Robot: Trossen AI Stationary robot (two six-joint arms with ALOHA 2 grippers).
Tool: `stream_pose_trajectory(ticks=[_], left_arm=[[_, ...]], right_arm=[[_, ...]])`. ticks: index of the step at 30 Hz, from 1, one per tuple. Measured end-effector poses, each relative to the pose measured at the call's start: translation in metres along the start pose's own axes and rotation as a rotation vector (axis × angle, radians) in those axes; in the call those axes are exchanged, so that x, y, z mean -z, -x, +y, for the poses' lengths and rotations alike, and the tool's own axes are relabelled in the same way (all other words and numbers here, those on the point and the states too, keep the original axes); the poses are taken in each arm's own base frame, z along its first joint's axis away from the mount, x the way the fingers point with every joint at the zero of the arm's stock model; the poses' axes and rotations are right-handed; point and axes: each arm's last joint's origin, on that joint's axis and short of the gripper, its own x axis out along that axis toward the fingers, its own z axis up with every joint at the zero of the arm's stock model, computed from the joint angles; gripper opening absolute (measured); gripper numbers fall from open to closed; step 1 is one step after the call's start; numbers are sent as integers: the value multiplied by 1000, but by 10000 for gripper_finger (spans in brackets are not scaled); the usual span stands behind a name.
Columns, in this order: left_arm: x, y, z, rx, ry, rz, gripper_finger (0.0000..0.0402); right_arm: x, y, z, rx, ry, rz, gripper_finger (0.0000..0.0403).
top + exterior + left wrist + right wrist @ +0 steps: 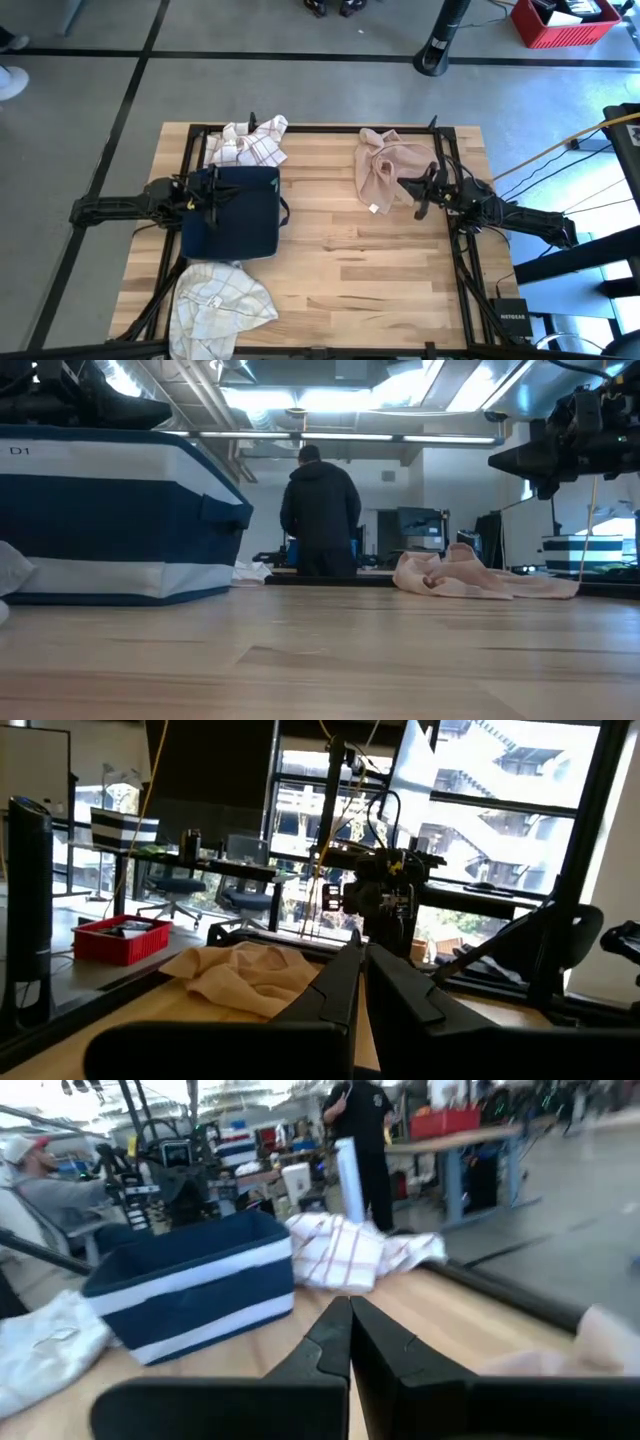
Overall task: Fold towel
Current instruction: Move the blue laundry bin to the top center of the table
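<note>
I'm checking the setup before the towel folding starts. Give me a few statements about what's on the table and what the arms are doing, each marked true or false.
1. The pink towel lies crumpled near the table's far edge, on the right arm's side. True.
2. The blue bin stands in the middle of the table. False: it stands toward the left side, with the left tool over it.
3. The right tool is shut on the pink towel. False: it is shut but holds nothing, beside the towel.
4. A checked towel lies behind the bin. True.
5. A white towel lies at the near left corner. True.
6. The pink towel is folded flat. False: it is bunched up.
</note>
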Motion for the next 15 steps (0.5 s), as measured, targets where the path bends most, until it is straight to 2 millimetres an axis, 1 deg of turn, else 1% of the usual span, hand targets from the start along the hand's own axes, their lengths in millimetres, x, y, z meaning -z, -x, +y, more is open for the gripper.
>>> stream_pose_trajectory(ticks=[8,11,15], left_arm=[[-10,-3,-2,3,-4,-57,15],[-20,-8,-4,1,-17,-39,15],[-42,-22,-9,-4,-59,18,15]], right_arm=[[-2,0,0,13,48,-18,10],[-3,0,0,16,55,-32,10],[-6,0,0,14,52,-53,10]])
